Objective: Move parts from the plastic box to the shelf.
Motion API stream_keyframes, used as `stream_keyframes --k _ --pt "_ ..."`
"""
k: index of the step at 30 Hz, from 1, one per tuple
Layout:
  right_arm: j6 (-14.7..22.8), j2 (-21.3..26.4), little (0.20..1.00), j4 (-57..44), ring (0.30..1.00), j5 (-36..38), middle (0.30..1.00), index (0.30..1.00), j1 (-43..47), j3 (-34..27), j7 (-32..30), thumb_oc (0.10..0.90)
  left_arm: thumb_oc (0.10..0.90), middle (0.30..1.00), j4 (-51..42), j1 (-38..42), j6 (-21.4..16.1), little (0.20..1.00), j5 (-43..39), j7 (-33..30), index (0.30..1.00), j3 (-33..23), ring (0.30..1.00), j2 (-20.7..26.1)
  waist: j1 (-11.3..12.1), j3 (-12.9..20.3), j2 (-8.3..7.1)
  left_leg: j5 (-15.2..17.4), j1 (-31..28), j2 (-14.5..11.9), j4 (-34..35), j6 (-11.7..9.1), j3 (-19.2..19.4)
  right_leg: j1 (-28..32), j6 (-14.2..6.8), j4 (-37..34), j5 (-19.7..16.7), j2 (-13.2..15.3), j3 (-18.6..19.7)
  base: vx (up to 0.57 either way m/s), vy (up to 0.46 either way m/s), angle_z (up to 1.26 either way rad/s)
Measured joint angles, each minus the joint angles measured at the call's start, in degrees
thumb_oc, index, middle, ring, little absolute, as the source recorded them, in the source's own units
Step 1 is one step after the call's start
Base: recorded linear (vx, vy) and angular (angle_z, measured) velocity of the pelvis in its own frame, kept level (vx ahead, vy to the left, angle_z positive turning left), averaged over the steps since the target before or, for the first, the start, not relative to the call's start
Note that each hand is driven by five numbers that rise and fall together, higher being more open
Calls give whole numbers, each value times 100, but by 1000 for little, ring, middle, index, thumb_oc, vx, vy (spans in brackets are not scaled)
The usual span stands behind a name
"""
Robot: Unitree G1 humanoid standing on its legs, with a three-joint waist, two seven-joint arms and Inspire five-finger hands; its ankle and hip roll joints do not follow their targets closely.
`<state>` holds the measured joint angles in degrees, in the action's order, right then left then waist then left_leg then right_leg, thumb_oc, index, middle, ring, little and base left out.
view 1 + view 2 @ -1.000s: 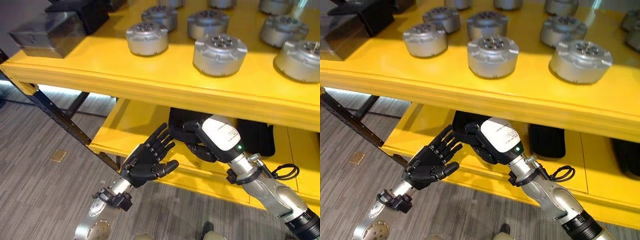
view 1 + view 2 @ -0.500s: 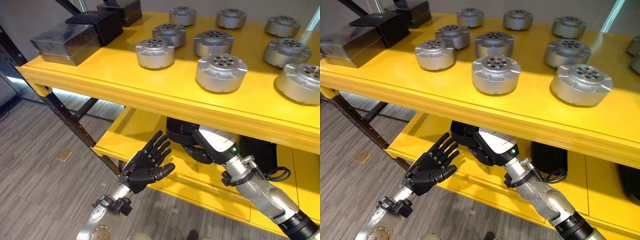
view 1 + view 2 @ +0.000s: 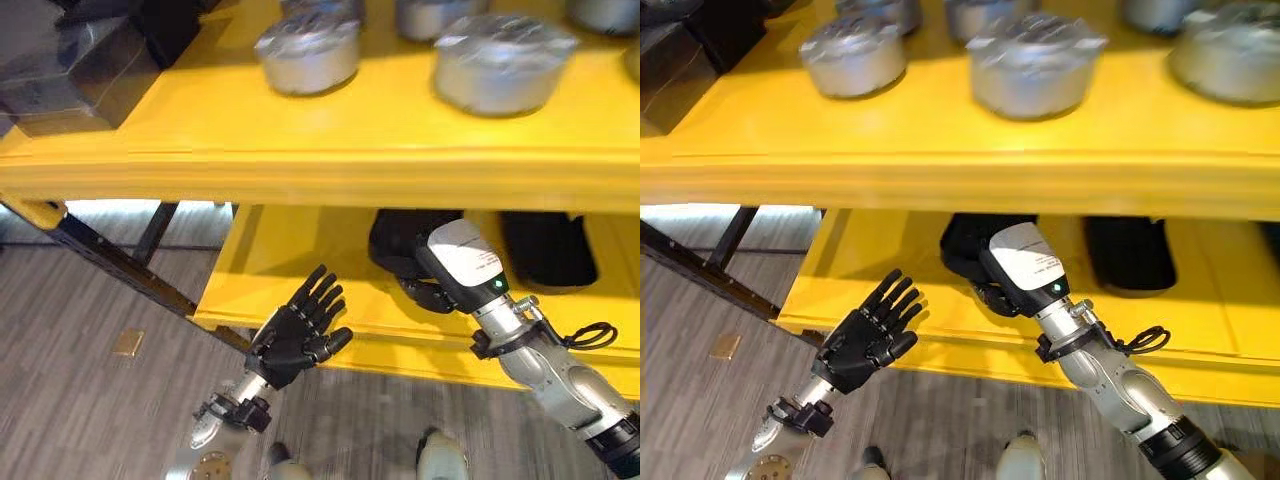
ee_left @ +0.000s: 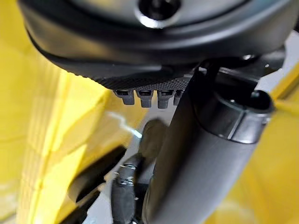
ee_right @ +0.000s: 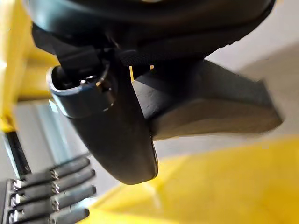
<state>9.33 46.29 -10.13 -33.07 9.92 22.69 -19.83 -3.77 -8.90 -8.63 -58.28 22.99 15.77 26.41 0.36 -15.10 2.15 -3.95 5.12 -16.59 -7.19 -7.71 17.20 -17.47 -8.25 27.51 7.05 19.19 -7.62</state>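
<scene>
The left hand [image 3: 293,337] is spread open, holding nothing. The right hand [image 3: 432,292] is reached against a black part [image 3: 400,238] on the lower shelf [image 3: 290,260]; it holds the part.

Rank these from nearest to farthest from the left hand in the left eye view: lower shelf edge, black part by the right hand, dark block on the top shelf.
1. Lower shelf edge, just beside the left hand.
2. Black part, on the lower shelf to its right.
3. Dark block, top shelf, far left.
</scene>
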Motion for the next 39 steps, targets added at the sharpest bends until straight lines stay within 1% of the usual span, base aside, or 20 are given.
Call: stream_keyframes --k 3,6,7,8,10,11,12,15,17,20,22,25,26,27,28,29,32,34,35,39 --pt "84 -256 300 2 300 -3 300 300 -37 -1 19 400 900 1000 89 77 0 1000 14 -30 1000 -1 1000 113 93 -112 -24 83 29 224 -78 -53 -11 112 -87 -231 -200 221 4 2 183 7" --pt "197 -317 300 -45 300 9 300 300 -40 -6 10 400 900 1000 61 59 -30 1000 1 -102 1000 -31 1000 215 141 -176 23 147 -71 285 -112 -32 11 272 -173 -362 -278 281 -2 -98 102 2" --pt "279 -353 300 -100 300 6 300 300 -91 -112 -14 400 900 1000 17 67 -72 1000 -135 -166 1000 -40 1000 209 145 -252 58 196 -36 265 -190 -31 8 299 -250 -417 -325 276 -14 -93 13 -3" --pt "309 -355 300 -121 300 6 300 300 -95 -167 -54 400 900 1000 -29 66 -115 1000 -236 -187 1000 -40 1000 194 134 -343 92 210 -14 254 -222 -50 4 296 -260 -432 -355 266 -10 -192 -26 -3" --pt "309 -353 300 -121 300 -3 300 300 -101 -245 -192 400 900 1000 -131 101 -148 1000 -237 -230 1000 -40 1000 180 108 -550 144 223 96 225 -326 -67 -14 222 -256 -456 -404 254 -2 -231 -86 -6" --pt "337 -341 300 -122 300 -29 300 300 -94 -342 -234 400 900 1000 -237 121 -172 1000 -238 -229 1000 -53 1000 183 128 -646 182 271 311 138 -488 -133 -36 63 -219 -479 -422 190 -2 -170 -102 -11" --pt "333 -310 300 -121 300 -75 300 300 -80 -390 -257 400 900 1000 -302 131 -192 1000 -243 -229 1000 -62 1000 176 142 -732 200 266 448 69 -568 -131 -52 -39 -189 -452 -464 133 -2 -182 -121 -12" --pt "270 -187 300 -122 300 -240 300 300 0 -421 -304 400 900 1000 -354 196 -249 1000 -390 -230 1000 -78 1000 155 149 -1063 188 256 685 -63 -744 -120 -160 -237 -135 -316 -492 3 -8 -93 -104 -4" --pt "237 -112 300 -123 300 -277 300 300 19 -426 -328 400 900 1000 -370 194 -247 1000 -439 -223 1000 -112 1000 150 157 -1160 183 257 685 -119 -771 -122 -176 -244 -108 -255 -471 -46 -16 -67 -95 -1" --pt "207 22 300 -190 300 -264 300 300 31 -504 -330 400 900 1000 -377 235 -245 1000 -449 -158 1000 -256 1000 145 174 -1188 154 282 705 -145 -818 -147 -209 -287 -75 -176 -406 -73 7 -77 -65 -2" --pt "150 175 300 -326 300 -192 300 300 83 -569 -325 400 900 1000 -382 352 -247 1000 -451 -85 1000 -304 1000 152 185 -1194 147 385 889 -152 -1041 -110 -251 -437 -80 -45 -395 -74 76 -120 -62 -5" --pt "78 277 300 -337 300 -108 300 300 458 -573 -317 400 900 1000 -460 696 -251 1000 -453 -73 1000 -298 1000 178 154 -1374 127 688 1384 -232 -1758 -70 -433 -773 -57 329 -318 -73 159 -153 -51 -2" --pt "64 292 300 -336 300 -93 300 300 577 -573 -315 400 900 1000 -501 780 -255 1000 -457 -96 1000 -297 1000 180 162 -1386 112 789 1574 -236 -1965 -83 -508 -933 -43 444 -290 -70 208 -184 -112 -9" --pt "34 293 300 -326 300 -88 300 300 741 -576 -311 400 900 1000 -502 911 -251 1000 -456 -122 1000 -292 1000 166 165 -1497 94 875 1766 -240 -2208 -100 -563 -1107 -55 590 -278 -66 281 -135 -96 -5" --pt "35 293 300 -320 300 -66 300 300 807 -577 -309 400 900 1000 -504 978 -250 1000 -453 -122 1000 -290 1000 158 157 -1507 91 921 1933 -244 -2344 -112 -613 -1231 -52 666 -274 -62 295 -155 -145 -2" --pt "37 287 300 -313 300 -51 300 300 861 -591 -309 400 900 1000 -498 1078 -242 1000 -453 -123 1000 -286 1000 159 167 -1536 50 954 2149 -255 -2505 -110 -658 -1406 -53 748 -274 -56 321 -116 -103 2" --pt "54 292 300 -355 300 -133 300 300 860 -647 -316 400 900 1000 -486 1049 -241 1000 -449 -262 1000 -265 1000 156 194 -1558 8 1016 2340 -305 -2674 -105 -696 -1555 -57 777 -282 -72 329 -96 -88 -3" --pt "40 309 300 -368 300 -137 300 300 930 -664 -315 400 900 1000 -475 992 -238 1000 -450 -387 1000 -263 1000 152 263 -1559 4 1125 2434 -297 -2739 -189 -800 -1634 -37 737 -275 -120 337 -49 -77 -17" --pt "25 309 300 -367 300 -146 300 300 952 -669 -315 400 900 1000 -468 987 -234 1000 -450 -393 1000 -267 1000 154 304 -1559 4 1149 2480 -297 -2782 -164 -847 -1663 -46 724 -277 -155 347 -18 -56 -19" --pt "19 403 300 -366 300 -168 300 300 969 -823 -314 400 900 1000 -477 948 -222 1000 -451 -217 1000 -271 1000 157 318 -1562 -13 1196 2700 -298 -2924 -119 -928 -1808 -25 748 -300 -178 361 -24 -32 -2"
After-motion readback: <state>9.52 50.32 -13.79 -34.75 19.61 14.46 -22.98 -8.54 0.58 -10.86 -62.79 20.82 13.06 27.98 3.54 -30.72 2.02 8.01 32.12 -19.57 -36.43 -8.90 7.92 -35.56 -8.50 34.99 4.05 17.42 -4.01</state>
